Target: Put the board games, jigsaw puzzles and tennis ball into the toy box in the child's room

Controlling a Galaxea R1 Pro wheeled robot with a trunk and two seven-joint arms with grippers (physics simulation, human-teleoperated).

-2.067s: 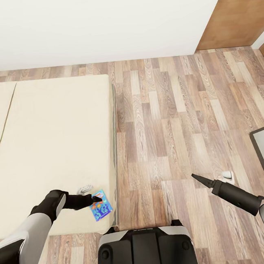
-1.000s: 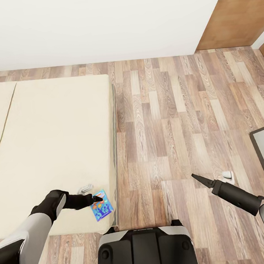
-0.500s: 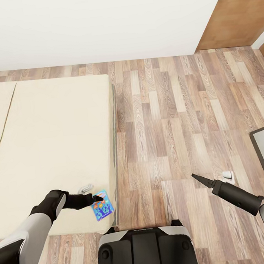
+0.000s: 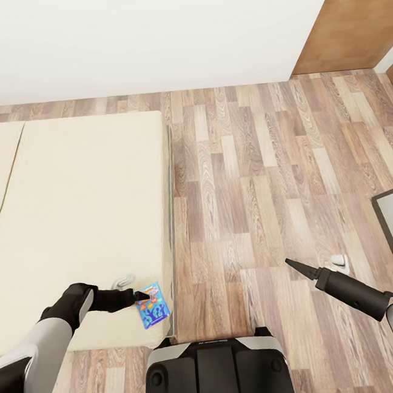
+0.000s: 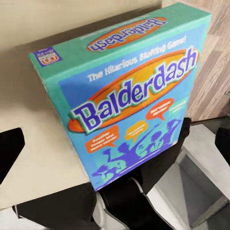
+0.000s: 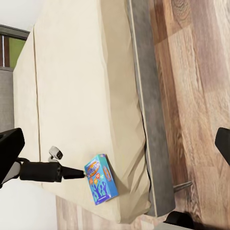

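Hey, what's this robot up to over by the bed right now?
The left gripper is at a small blue board game lying near the corner of the bed, its tips at the box's edge. Whether it has a grip cannot be told. The right gripper hangs over the wood floor, holding nothing.

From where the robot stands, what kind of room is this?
Most likely a bedroom: a low bed with a plain beige mattress, a wood-plank floor, and a small blue board game lying near the bed's corner, at the left gripper.
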